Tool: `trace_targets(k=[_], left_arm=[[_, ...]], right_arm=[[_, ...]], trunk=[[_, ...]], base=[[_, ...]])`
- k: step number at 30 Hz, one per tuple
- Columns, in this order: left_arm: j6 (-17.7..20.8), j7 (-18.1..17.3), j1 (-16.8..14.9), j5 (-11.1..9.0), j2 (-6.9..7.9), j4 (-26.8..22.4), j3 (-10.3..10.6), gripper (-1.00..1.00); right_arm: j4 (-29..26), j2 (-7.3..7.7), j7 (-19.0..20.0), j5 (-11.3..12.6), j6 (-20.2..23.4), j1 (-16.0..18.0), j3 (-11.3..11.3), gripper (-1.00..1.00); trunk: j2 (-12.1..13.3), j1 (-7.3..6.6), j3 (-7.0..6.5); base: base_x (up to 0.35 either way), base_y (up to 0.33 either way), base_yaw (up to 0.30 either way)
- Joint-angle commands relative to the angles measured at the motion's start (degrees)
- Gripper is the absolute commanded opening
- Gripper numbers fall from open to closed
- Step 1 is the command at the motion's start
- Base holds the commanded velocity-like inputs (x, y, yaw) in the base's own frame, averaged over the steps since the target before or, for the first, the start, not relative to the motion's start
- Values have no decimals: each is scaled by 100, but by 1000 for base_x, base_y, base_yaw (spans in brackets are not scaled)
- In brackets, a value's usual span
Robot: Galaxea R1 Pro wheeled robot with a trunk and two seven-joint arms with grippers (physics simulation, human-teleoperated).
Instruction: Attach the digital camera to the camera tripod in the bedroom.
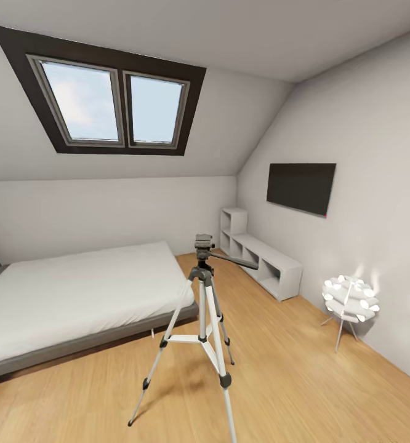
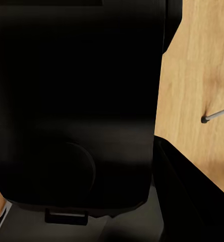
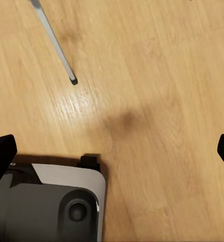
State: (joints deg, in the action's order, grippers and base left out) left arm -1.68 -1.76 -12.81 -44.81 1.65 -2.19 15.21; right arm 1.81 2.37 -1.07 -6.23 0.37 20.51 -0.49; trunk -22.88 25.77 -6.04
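Right before you stands the camera tripod (image 1: 203,320) on the wood floor (image 1: 291,381), beside the bed's (image 1: 76,295) foot corner, its head bare, ready for mounting. Your left gripper's grip I cannot tell; your right gripper's (image 3: 112,151) fingers are spread, empty.

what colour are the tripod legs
Silver, with black joints and feet; the camera tripod shows best in the head view, standing on the wood floor.

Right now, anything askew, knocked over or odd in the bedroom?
Nothing stands out. The silver three-legged camera tripod stands upright on the light wood floor, legs spread, its black head bare. The low grey bed and white shelf unit look in order.
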Motion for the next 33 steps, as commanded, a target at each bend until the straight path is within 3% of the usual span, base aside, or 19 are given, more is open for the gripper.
trace_targets(k=[1, 26, 30, 33], left_arm=[[-17, -17, -2, -45, 1, 7, 50, -100], [-24, -25, -2, -31, 15, 45, 34, -100], [55, -2, -8, -19, 242, -113, 43, -100], [119, -5, -10, -19, 554, -530, 44, -100]], right_arm=[[12, 0, -13, -64, -1, 6, -2, 100], [2, 10, -49, -92, 1, 6, -33, 100], [-135, 169, -95, -108, 24, 6, -5, 100], [-638, 257, -157, -106, 78, 6, 11, 100]], trunk=[[-4, 2, 2], [-4, 2, 2], [-4, 2, 2], [-4, 2, 2]], base=[[1, 3, -4], [0, 0, 0], [0, 0, 0], [0, 0, 0]])
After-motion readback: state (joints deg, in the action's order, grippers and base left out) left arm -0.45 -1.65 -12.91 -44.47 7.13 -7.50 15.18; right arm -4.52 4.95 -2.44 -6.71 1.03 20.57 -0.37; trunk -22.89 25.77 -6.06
